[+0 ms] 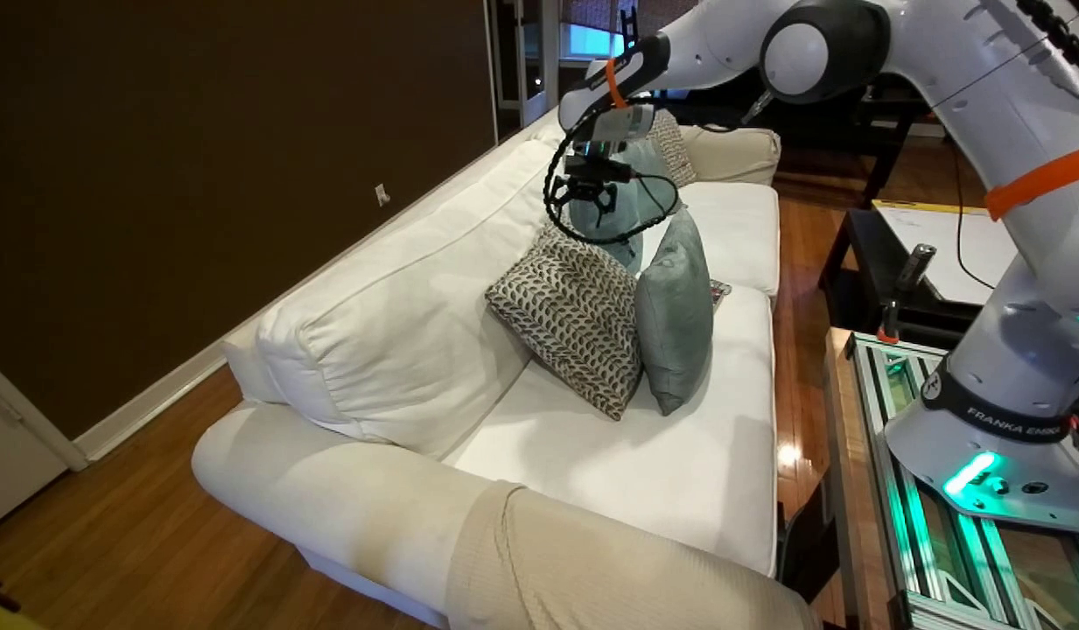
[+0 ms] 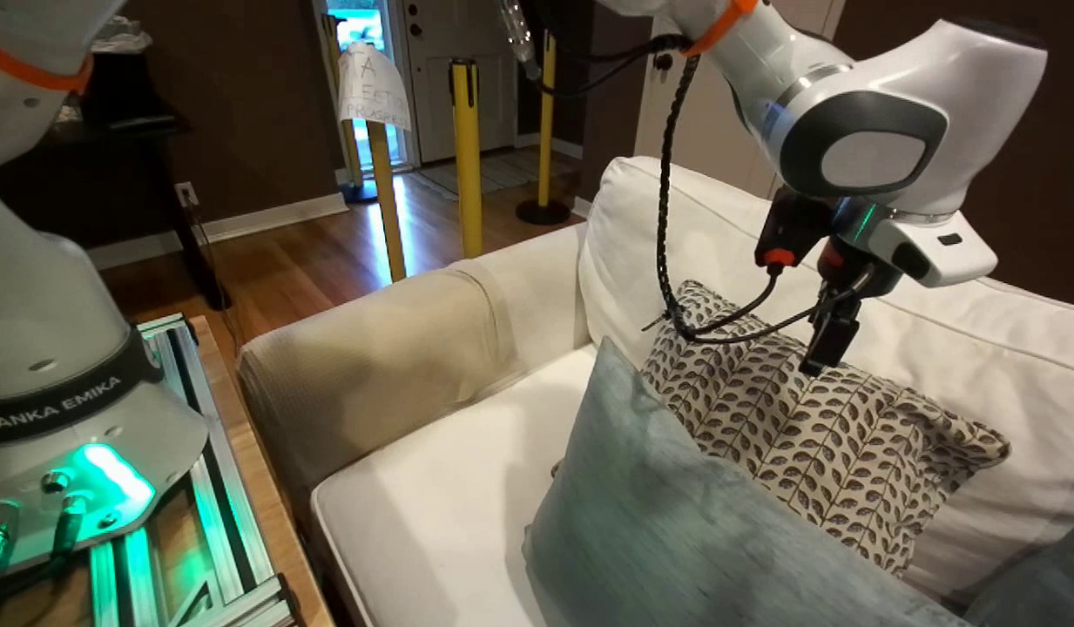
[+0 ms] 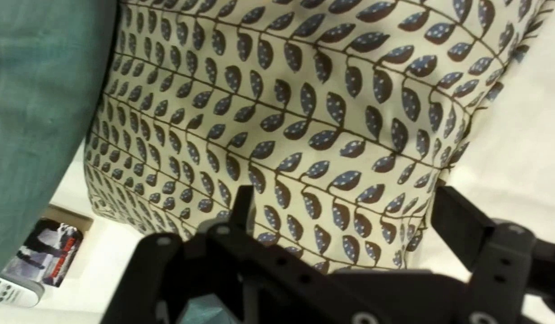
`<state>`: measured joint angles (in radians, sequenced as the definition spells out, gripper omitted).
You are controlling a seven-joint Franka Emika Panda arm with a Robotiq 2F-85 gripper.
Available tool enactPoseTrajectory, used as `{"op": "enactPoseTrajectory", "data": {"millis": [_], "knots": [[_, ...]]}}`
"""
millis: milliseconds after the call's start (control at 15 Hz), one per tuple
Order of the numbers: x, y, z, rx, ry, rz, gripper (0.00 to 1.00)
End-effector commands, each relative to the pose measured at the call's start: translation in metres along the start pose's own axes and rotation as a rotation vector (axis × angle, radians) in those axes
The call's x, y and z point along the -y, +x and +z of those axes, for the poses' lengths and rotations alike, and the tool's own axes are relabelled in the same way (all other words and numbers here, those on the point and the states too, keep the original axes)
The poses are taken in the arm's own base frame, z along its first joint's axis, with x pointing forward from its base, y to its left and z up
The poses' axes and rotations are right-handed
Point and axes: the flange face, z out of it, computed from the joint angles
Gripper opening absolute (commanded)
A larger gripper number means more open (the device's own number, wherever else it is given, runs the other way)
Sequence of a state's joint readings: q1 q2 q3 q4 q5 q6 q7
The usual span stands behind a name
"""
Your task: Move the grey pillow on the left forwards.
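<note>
The grey pillow (image 1: 675, 319) is plain blue-grey — the patterned pillow (image 1: 578, 319) cream with dark leafy rows.

- The grey-blue throw pillow (image 1: 675, 315) is square-cornered, plain and unpatterned, plump through the middle and tapering to a pointed top corner.
- Its fabric is matte, with soft creases and faint streaks (the wrist view gives it a greener, teal cast).
- It stands upright on the white sofa seat cushion (image 1: 627, 472), looking slim and nearly side-on in an exterior view; in an exterior view its broad face (image 2: 658, 522) shows, cut off at the bottom.
- It is in front of the leaf-patterned pillow (image 1: 574, 315), which sits between it and the sofa backrest (image 1: 416, 297); whether the two pillows touch cannot be told.
</note>
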<state>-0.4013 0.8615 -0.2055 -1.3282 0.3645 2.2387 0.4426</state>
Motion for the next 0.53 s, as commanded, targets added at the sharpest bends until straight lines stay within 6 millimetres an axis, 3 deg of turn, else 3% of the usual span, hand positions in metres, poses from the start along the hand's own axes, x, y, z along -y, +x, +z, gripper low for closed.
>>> {"op": "enactPoseTrajectory", "data": {"millis": [0,467], "knots": [[0.026,0.007,0.030,-0.004,0.039,0.027,1.00],[0.059,0.007,0.078,-0.020,0.019,0.043,1.00]]}}
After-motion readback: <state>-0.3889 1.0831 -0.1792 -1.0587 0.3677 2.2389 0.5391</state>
